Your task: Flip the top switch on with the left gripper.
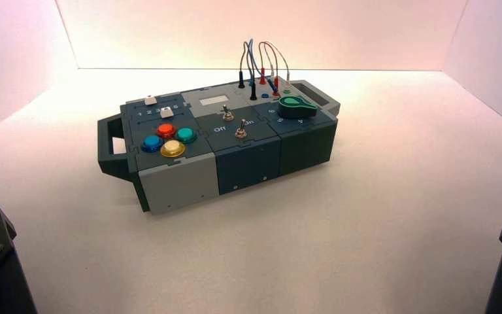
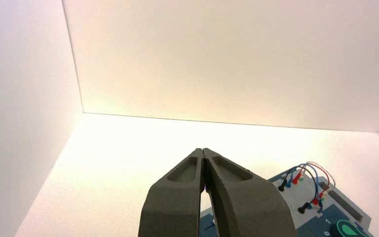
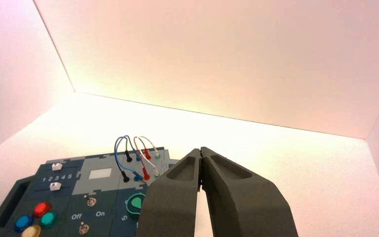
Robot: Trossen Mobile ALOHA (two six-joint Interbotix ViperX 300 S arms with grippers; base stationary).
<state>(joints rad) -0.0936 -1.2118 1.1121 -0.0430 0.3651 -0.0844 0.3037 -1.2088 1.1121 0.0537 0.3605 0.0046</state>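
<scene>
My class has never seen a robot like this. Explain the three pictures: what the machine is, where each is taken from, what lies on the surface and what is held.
This robot has two arms. The high view looks down from above and behind them; each other picture comes from a camera on one wrist.

The left gripper and right gripper are out of sight in the high view. Their fingers are closed, holding nothing.

Between and beyond them lies a box with four coloured buttons, two white sliders, wires, a green knob and two silver switches, top and bottom.
</scene>
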